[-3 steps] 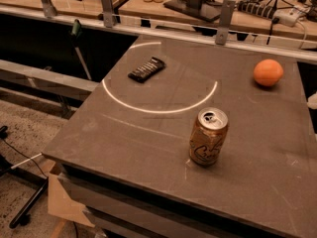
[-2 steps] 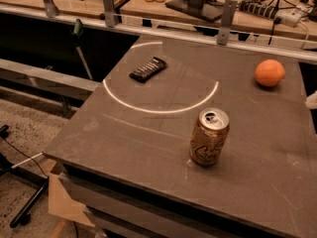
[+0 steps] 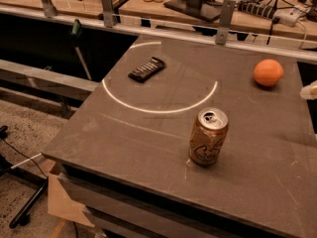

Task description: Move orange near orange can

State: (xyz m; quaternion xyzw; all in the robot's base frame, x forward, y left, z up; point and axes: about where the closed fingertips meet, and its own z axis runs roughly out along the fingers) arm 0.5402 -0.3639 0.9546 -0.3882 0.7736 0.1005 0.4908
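The orange (image 3: 268, 72) lies on the dark table (image 3: 148, 148) at the far right. The orange can (image 3: 208, 137) stands upright near the front middle, its opened silver top facing up, well apart from the orange. A pale tip of my gripper (image 3: 310, 90) shows at the right edge of the view, just right of and slightly nearer than the orange, not touching it. The rest of the gripper is out of view.
A flat black snack bar (image 3: 146, 69) lies at the back left, inside a white circle line (image 3: 158, 110) drawn on the table. A rail with metal posts (image 3: 224, 15) runs behind the table. A bench with cables and bottles lies beyond. The floor drops off to the left.
The pale gripper tip has come a little further into view at the right edge. The orange, can and snack bar have not moved.
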